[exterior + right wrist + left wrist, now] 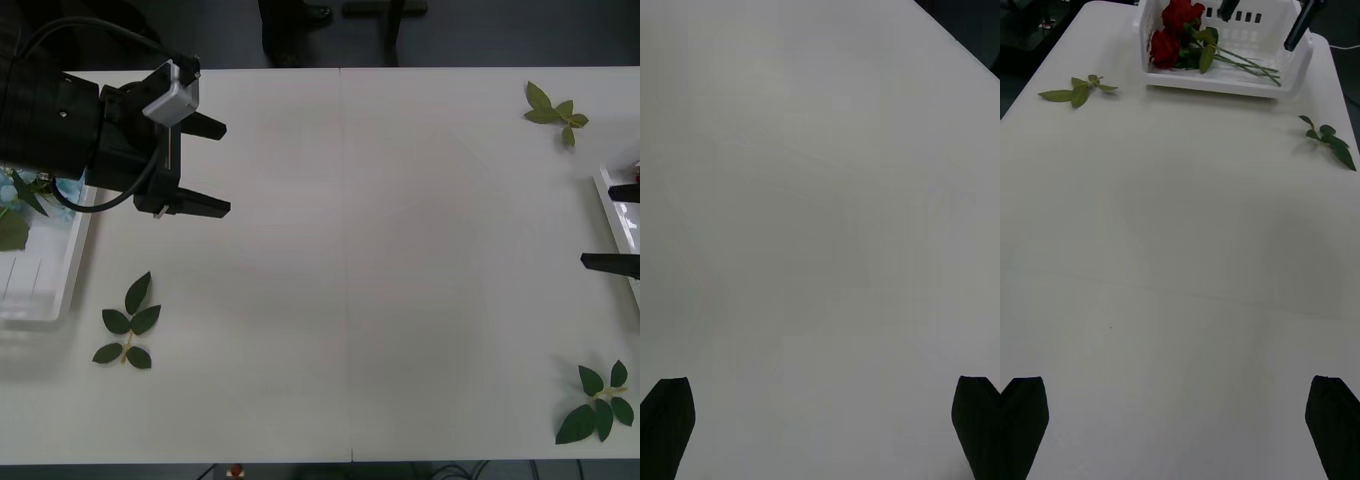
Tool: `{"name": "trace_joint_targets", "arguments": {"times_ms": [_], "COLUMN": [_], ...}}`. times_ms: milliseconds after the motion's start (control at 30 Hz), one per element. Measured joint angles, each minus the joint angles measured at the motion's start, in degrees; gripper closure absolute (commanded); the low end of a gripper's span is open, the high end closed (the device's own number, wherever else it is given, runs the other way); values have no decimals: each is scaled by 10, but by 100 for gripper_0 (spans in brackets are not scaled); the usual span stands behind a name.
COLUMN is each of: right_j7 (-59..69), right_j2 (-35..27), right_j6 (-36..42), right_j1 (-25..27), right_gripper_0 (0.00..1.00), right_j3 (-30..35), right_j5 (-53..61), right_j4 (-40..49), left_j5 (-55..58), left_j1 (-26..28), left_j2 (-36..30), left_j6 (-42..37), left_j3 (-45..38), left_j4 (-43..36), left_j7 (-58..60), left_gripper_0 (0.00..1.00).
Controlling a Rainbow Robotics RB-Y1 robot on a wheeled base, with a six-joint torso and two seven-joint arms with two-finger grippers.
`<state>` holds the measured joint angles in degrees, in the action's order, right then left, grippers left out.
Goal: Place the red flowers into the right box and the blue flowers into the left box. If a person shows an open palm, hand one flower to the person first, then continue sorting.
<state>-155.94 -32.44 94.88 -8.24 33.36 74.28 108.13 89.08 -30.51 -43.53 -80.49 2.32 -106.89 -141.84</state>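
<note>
Red flowers (1174, 34) lie in the right box (1225, 79), blooms together and stems running across it. From the front, that box (612, 205) shows as an edge at the table's right side. My right gripper (597, 225) hangs open beside it, over bare table (820, 225). Blue flowers (22, 185) rest in the left box (45, 275), partly hidden by my left arm. My left gripper (215, 165) is open and empty just right of that box, above the table. The open palm is out of view.
Loose green leaf sprigs lie on the white table: one near the left box (128, 325), one at the far right corner (555, 108), one at the near right corner (600, 400). The wide middle of the table (380, 250) is bare.
</note>
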Motion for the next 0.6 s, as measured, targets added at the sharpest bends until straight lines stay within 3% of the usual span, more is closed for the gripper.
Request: {"name": "trace_joint_targets", "arguments": {"times_ms": [267, 600], "right_j7": [0, 0], "right_j2": [19, 19], "right_j6": [50, 50], "right_j1": [-63, -79], "right_gripper_0": [0, 0], "right_j3": [-34, -74], "right_j5": [0, 0], "right_j4": [0, 0], "left_j5": [-3, -3], "left_j1": [0, 0], "left_j2": [0, 0], "left_j6": [0, 0], "left_j3": [-14, -14], "left_j4": [0, 0], "left_j7": [13, 13], "left_gripper_0": [0, 0]}}
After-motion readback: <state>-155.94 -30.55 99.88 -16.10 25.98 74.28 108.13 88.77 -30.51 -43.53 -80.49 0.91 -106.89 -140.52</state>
